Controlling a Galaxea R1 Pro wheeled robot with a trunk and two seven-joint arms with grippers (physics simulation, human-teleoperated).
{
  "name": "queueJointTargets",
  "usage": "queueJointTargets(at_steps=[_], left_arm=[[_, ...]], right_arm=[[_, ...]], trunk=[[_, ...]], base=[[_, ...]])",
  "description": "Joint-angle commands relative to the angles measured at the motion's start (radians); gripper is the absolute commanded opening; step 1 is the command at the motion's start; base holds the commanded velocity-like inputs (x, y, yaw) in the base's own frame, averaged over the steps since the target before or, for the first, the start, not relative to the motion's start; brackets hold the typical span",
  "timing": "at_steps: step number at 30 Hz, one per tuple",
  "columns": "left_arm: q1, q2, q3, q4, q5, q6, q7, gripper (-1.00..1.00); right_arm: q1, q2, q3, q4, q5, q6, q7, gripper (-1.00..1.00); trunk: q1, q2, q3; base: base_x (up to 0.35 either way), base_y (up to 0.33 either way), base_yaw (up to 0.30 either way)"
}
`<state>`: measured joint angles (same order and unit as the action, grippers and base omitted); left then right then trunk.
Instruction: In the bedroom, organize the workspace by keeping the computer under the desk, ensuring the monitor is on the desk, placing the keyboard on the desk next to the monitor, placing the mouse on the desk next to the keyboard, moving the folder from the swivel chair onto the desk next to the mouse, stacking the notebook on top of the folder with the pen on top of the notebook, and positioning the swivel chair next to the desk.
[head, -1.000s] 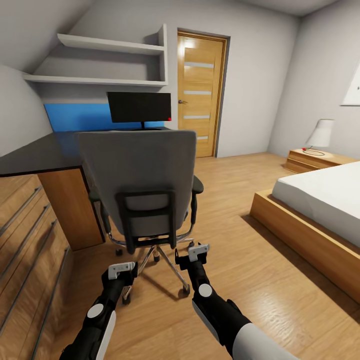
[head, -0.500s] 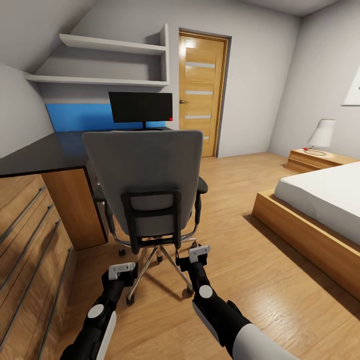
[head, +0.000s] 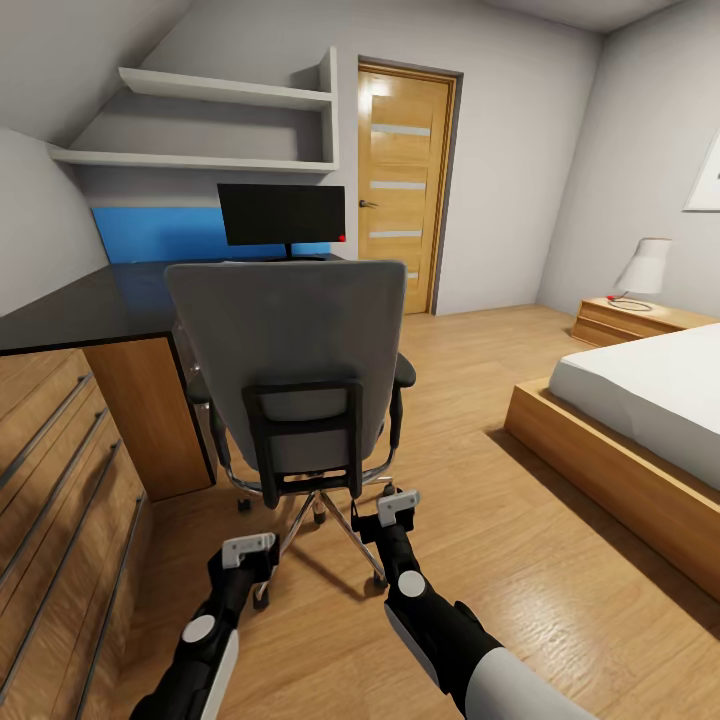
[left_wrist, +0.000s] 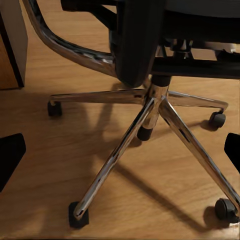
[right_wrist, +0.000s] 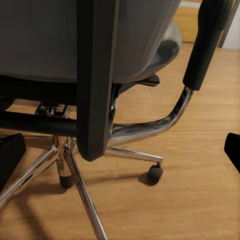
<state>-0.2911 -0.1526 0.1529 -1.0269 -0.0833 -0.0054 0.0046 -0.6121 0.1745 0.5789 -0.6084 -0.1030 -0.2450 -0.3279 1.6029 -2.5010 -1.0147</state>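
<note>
The grey swivel chair (head: 288, 345) stands with its back to me, right in front of the black-topped desk (head: 85, 305). The black monitor (head: 282, 213) stands on the desk behind it. My left gripper (head: 248, 550) hangs low near the chair's chrome base (left_wrist: 150, 107), open, its fingers (left_wrist: 10, 157) wide apart. My right gripper (head: 398, 505), also open, sits by the chair's right side, under the black armrest (right_wrist: 207, 42). The backrest hides the seat. The folder, keyboard, mouse, notebook, pen and computer are out of view.
A light-wood dresser (head: 55, 470) with long drawer handles lines the left. A bed (head: 640, 410) on a wooden frame fills the right, with a nightstand and lamp (head: 640, 270) behind. A wooden door (head: 403, 185) is at the back. Open wood floor lies between chair and bed.
The view first shifted a little to the left, then held still. My left gripper has dropped back slightly toward me. The right arm has not moved.
</note>
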Motion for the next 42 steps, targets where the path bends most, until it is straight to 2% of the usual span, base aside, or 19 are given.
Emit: queueJointTargets(at_steps=[1, 8, 14, 23, 34, 42], left_arm=[[0.000, -0.002, 0.002, 0.000, -0.009, -0.001, 0.012, 1.00], [0.000, -0.011, -0.005, 0.002, -0.010, -0.006, 0.095, 1.00], [0.000, -0.015, -0.009, 0.002, -0.010, -0.040, 0.116, 1.00], [0.000, -0.014, -0.007, 0.002, -0.010, -0.058, 0.113, 1.00], [0.000, -0.014, -0.009, 0.003, -0.011, -0.110, 0.112, 1.00], [0.000, -0.013, -0.051, 0.003, -0.013, -0.116, 0.117, 1.00]], right_arm=[[-0.001, 0.000, 0.005, 0.002, -0.011, -0.006, -0.005, 1.00], [0.000, 0.000, 0.013, 0.002, -0.011, -0.006, -0.005, 1.00], [0.000, 0.000, 0.032, 0.002, -0.011, -0.006, -0.005, 1.00], [0.000, 0.000, 0.040, 0.002, -0.011, -0.006, -0.006, 1.00], [0.000, 0.000, 0.039, 0.002, -0.012, -0.006, -0.005, 1.00], [0.000, 0.000, 0.039, 0.005, -0.012, -0.006, -0.005, 1.00]], trunk=[[0.000, 0.000, -0.001], [0.000, 0.000, -0.001], [0.000, 0.000, -0.001], [0.000, 0.000, -0.001], [0.000, 0.000, -0.001], [0.000, 0.000, -0.001]], base=[[0.000, 0.000, 0.000], [0.000, 0.000, 0.000], [0.000, 0.000, 0.000], [0.000, 0.000, 0.000], [0.046, 0.000, 0.000], [0.231, 0.000, 0.000]])
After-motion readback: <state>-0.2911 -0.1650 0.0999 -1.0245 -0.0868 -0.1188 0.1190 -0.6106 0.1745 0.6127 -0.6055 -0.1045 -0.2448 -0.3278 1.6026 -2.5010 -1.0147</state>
